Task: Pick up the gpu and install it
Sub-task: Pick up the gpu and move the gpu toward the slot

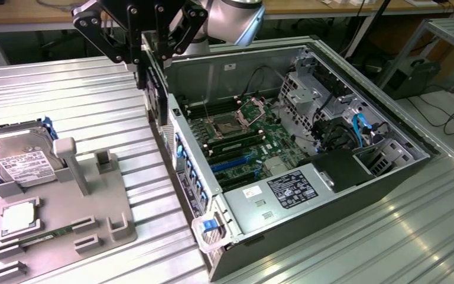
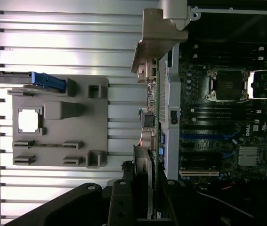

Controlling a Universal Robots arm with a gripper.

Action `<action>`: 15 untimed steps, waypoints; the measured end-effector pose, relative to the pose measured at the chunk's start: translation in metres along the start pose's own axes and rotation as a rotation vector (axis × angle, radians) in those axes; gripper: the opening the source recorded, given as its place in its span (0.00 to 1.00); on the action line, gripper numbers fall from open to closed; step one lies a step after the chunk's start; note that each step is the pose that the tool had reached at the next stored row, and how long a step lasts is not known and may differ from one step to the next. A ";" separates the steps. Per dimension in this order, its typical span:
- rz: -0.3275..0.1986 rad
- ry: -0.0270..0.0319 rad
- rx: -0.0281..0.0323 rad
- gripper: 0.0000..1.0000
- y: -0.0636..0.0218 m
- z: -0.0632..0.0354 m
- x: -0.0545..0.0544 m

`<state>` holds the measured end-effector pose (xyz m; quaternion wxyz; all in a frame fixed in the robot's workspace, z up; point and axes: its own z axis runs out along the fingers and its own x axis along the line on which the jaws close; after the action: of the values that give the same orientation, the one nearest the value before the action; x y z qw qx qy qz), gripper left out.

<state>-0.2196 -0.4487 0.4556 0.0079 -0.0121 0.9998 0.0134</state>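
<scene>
Claw (image 1: 149,66) grips gpu (image 1: 158,103); beside case wall (image 1: 186,168)

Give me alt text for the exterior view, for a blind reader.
The gripper holds the gpu upright at the edge of an open computer case; a grey tray with a hard drive sits at the exterior view's left.

The arm (image 1: 231,21) points its gripper (image 1: 149,74) straight down, jaws clamped on the gpu (image 1: 161,109).
</scene>
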 end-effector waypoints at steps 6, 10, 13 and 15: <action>0.000 0.0000 0.0000 0.27 -0.0001 0.0001 -0.005; -0.001 0.0000 -0.0001 0.27 -0.0002 0.0002 -0.008; -0.001 0.0001 0.0000 0.27 -0.0003 0.0003 -0.012; -0.001 0.0000 0.0000 0.27 -0.0003 0.0003 -0.014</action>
<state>-0.2054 -0.4487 0.4555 0.0080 -0.0125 0.9998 0.0134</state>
